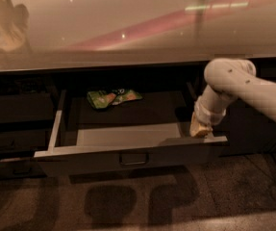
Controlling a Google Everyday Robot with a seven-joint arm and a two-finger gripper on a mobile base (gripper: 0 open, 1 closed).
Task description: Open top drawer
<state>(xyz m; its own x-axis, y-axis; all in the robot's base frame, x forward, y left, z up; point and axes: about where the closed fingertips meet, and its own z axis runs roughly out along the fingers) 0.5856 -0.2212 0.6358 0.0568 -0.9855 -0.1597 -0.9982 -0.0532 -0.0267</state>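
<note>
While the top drawer (128, 150) stands pulled out beneath the glossy surface (128, 28), the hand (201, 128) sits at the right end of its front edge, just inside the tray. Whether it is clenched or released cannot be told. A green packet (112, 98) lies at the drawer's back, well apart from the hand. Slimmer drawer fronts (12, 143) sit to the left.

Gripper (201, 128) at rt end of top drawer (80, 159), tip hidden behind front rim. Arm (253, 88) cut off at rt edge. Green packet (113, 98) inside drawer: label too blurred to read. Bench (128, 28) cropped top & sides.
</note>
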